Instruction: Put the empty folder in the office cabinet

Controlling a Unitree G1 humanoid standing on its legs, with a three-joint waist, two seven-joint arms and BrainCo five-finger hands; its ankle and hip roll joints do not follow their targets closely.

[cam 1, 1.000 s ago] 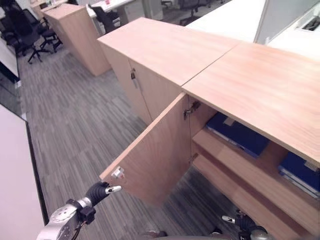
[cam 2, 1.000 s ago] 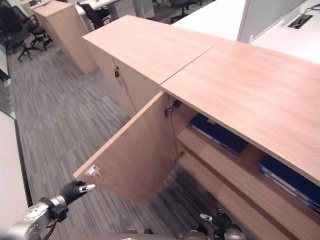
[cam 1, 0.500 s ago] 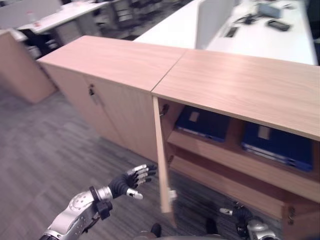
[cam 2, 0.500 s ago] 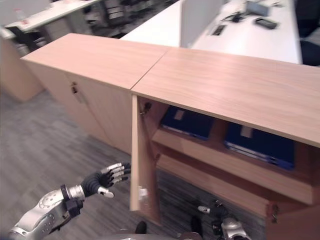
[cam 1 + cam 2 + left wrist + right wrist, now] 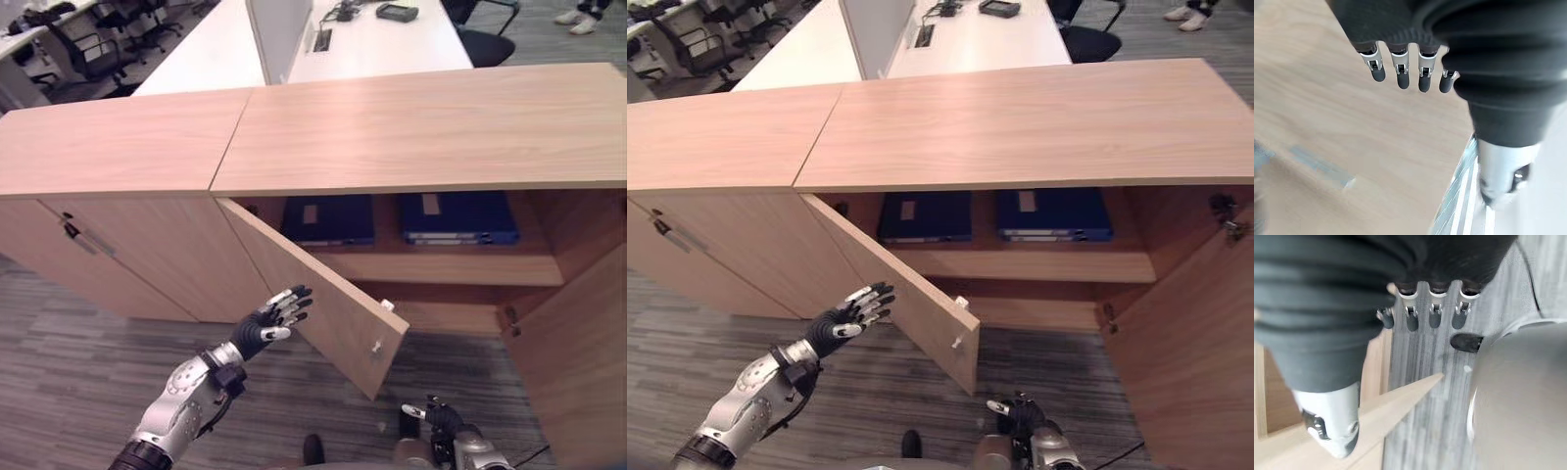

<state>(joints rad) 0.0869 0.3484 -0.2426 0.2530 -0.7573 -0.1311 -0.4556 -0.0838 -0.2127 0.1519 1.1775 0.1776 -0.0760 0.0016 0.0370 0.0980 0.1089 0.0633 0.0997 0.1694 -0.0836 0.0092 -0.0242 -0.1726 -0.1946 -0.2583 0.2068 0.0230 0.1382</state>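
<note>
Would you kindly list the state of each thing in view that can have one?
Left wooden cabinet door: half open, swung outward.
Right wooden cabinet door: wide open.
Neighbouring wooden cabinet's doors: closed.
Two dark blue folders: lying flat on the upper shelf.
Left hand: open, fingers straight, by the left door.
Right hand: low, open.

Two folders lay side by side on the cabinet's upper shelf, centre frame, behind the half-open left door.

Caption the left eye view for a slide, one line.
Left hand open, fingers straight beside the half-open cabinet door; two dark blue folders lie flat on the cabinet's upper shelf.
</note>
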